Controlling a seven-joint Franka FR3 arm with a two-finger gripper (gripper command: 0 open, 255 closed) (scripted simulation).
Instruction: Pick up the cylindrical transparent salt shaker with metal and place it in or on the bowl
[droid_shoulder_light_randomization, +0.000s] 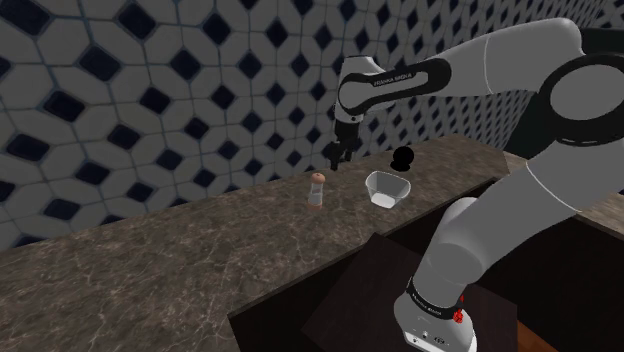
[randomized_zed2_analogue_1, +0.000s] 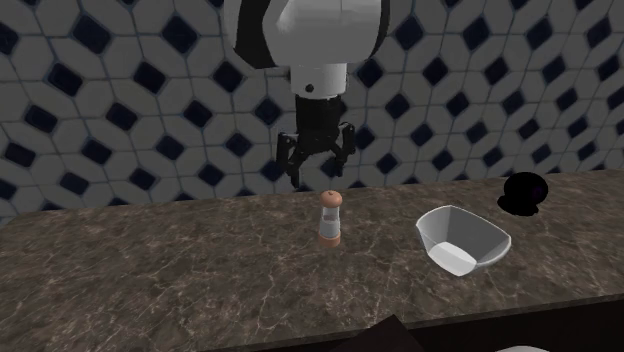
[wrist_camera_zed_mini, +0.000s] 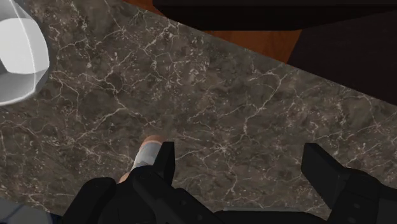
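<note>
Your tool (randomized_zed2_analogue_1: 318, 180): fingers apart, empty, above bench (randomized_zed2_analogue_1: 150, 270). Shaker (randomized_zed2_analogue_1: 330, 218) upright on bench, at 6 o'clock below tool in second exterior view. Wrist view: shaker outside gap, beside one finger. You likely need sideways shift before descent. Bowl (randomized_zed2_analogue_1: 432, 219) at 4 o'clock of shaker.

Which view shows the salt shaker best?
The second exterior view: the salt shaker stands whole on the counter, nothing covering it. The shoulder view shows it smaller; the wrist view, partly hidden behind a black finger.
</note>
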